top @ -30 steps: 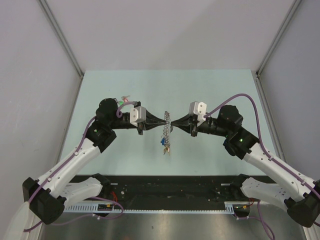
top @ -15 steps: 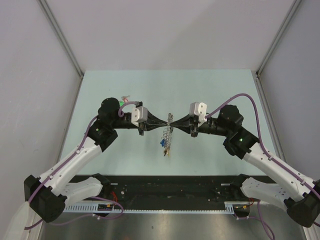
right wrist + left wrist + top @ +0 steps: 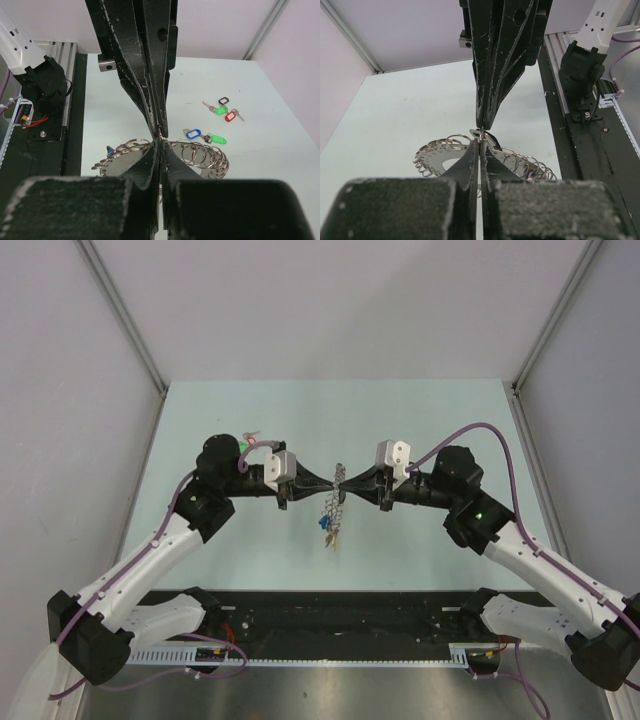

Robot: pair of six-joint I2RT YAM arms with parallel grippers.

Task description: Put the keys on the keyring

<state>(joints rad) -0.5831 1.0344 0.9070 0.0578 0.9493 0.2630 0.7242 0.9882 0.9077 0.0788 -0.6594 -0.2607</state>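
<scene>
The keyring, a silvery disc edged with many small wire loops, hangs in the air between my two grippers. My left gripper and right gripper meet tip to tip, both shut on its top edge. A blue-tagged key and a yellowish piece hang at its lower end. In the left wrist view my fingers close in front of the keyring. In the right wrist view the keyring spreads behind my shut gripper. What exactly sits between the tips is hidden.
Loose keys lie on the pale green table: tagged black, green, red, blue and green. From above they show only partly behind the left arm. A black rail runs along the near edge.
Almost nothing. Both grippers stay pinched together on the hanging keyring. The meeting point has stayed in about the same place.
</scene>
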